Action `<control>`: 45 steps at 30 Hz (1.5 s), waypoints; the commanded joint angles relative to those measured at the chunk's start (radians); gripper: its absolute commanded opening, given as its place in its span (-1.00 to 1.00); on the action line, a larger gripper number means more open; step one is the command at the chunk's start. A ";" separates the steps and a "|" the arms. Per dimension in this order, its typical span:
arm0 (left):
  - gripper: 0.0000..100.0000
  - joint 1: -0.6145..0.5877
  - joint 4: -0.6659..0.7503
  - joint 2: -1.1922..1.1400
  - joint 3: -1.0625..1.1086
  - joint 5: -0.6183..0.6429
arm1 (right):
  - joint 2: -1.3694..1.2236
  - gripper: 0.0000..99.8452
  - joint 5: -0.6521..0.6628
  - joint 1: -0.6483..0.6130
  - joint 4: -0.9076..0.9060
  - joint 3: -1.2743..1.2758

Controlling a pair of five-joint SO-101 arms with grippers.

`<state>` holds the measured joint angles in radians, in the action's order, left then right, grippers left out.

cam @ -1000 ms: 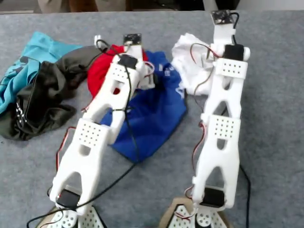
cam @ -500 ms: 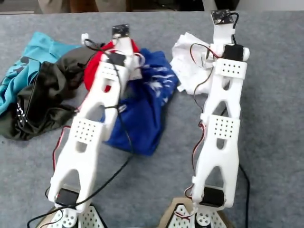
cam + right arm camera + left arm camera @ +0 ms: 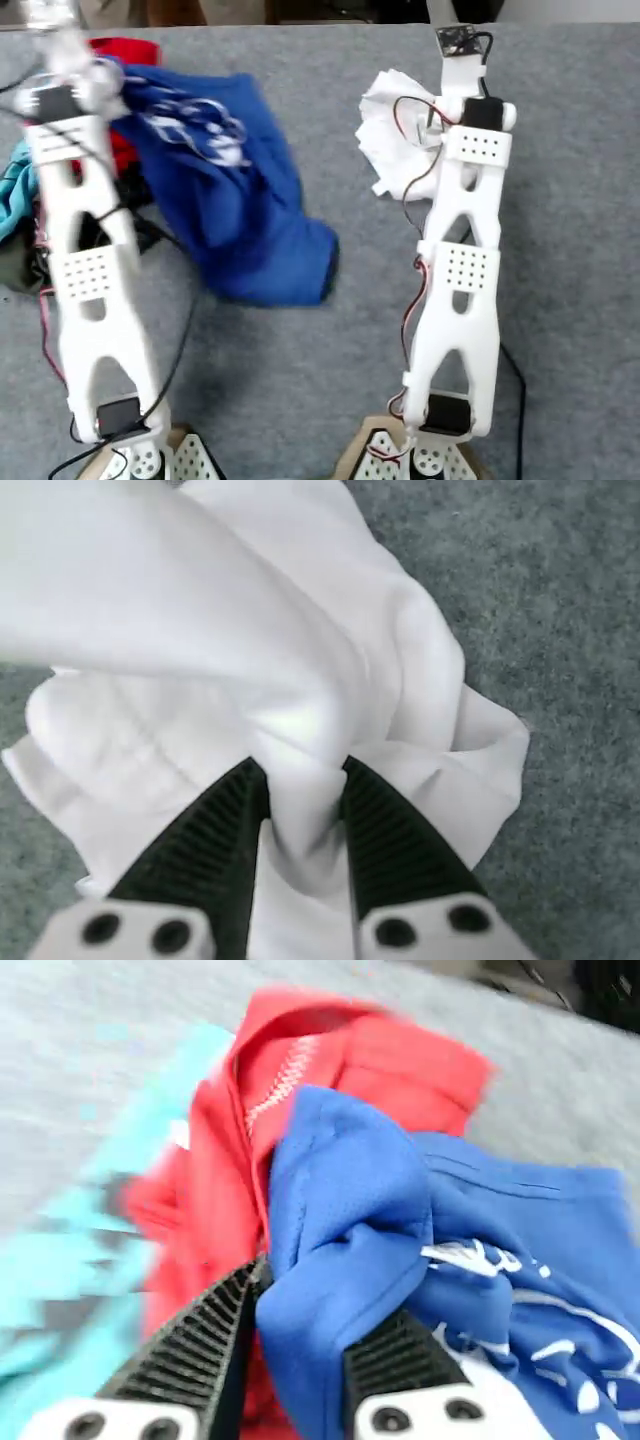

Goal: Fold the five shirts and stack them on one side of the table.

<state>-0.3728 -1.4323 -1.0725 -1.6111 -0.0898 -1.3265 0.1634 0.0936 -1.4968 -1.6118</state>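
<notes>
free: grey felt table [image 3: 580, 300] right edge, near-edge middle | blocked: draped blue fabric shirt [image 3: 240, 220] left-centre, crumpled white fabric shirt [image 3: 385, 120] far-centre

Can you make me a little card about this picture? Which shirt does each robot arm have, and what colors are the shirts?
left arm's fingers: shut on a bunched bit of the blue shirt
right arm's fingers: shut on a fold of the white shirt
blue shirt: spread out, trailing across the grey table
red shirt: crumpled, right behind the blue one
teal shirt: at the table's left edge
folded so far: none that I can see
</notes>
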 commanded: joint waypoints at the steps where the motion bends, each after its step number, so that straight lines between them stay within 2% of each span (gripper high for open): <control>1: -0.96 -0.101 0.002 0.160 -0.061 -0.011 | -0.001 -0.99 -0.005 -0.031 0.020 -0.053; 13: -0.96 -0.334 -0.003 0.380 -0.061 -0.002 | -0.004 -0.99 -0.003 -0.058 0.015 -0.053; 16: -0.96 -0.361 -0.011 0.392 -0.061 0.000 | -0.004 -0.99 0.006 -0.076 0.011 -0.053; 20: -0.96 -0.377 -0.018 0.384 -0.061 0.000 | -0.001 -0.99 0.087 -0.127 -0.034 -0.053; 24: -0.96 -0.404 0.003 0.383 -0.061 0.000 | 0.002 -0.99 0.092 -0.165 -0.057 -0.054; 27: -0.96 -0.411 -0.028 0.381 -0.057 0.074 | 0.002 -0.99 0.112 -0.182 -0.060 -0.054; 29: -0.96 -0.387 -0.086 0.372 -0.043 0.173 | 0.002 -0.99 0.115 -0.185 -0.060 -0.054; 31: -0.93 -0.333 -0.160 0.361 -0.041 0.221 | 0.002 -0.99 0.115 -0.183 -0.060 -0.054; 33: -0.78 -0.265 -0.236 0.352 -0.049 0.241 | 0.001 -0.99 0.115 -0.183 -0.060 -0.054; 37: -0.49 -0.190 -0.310 0.335 -0.041 0.381 | -0.001 -0.99 0.115 -0.183 -0.060 -0.054; 41: -0.53 -0.137 -0.325 0.329 -0.041 0.411 | -0.001 -0.99 0.115 -0.183 -0.060 -0.054; 45: -0.56 -0.014 -0.328 0.338 -0.040 0.405 | -0.001 -0.99 0.115 -0.183 -0.058 -0.054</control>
<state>-0.4741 -1.7484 -0.7488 -1.6233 0.3092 -1.3326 0.2693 -0.0583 -1.5520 -1.6118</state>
